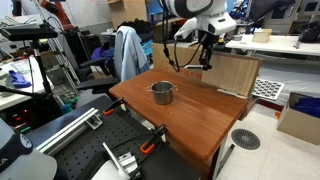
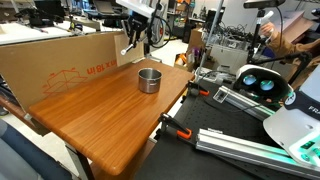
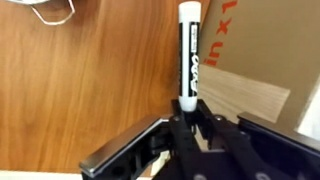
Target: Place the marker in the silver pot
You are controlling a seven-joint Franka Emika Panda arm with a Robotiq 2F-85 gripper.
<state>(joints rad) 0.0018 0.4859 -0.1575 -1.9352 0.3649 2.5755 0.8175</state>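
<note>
The marker (image 3: 187,55) is black and white with a white tip, and stands out straight from between my fingers in the wrist view. My gripper (image 3: 185,112) is shut on its lower end. In both exterior views my gripper (image 1: 205,55) (image 2: 146,37) hangs above the back edge of the wooden table, close to the cardboard box. The silver pot (image 1: 162,93) (image 2: 149,80) stands upright near the middle of the table, apart from my gripper and well below it. The pot's edge is in the top left corner of the wrist view.
A large cardboard box (image 2: 60,55) (image 1: 235,72) stands along the back edge of the wooden table (image 1: 190,115) (image 2: 95,115). Metal rails and orange clamps (image 1: 148,147) lie below the table's front.
</note>
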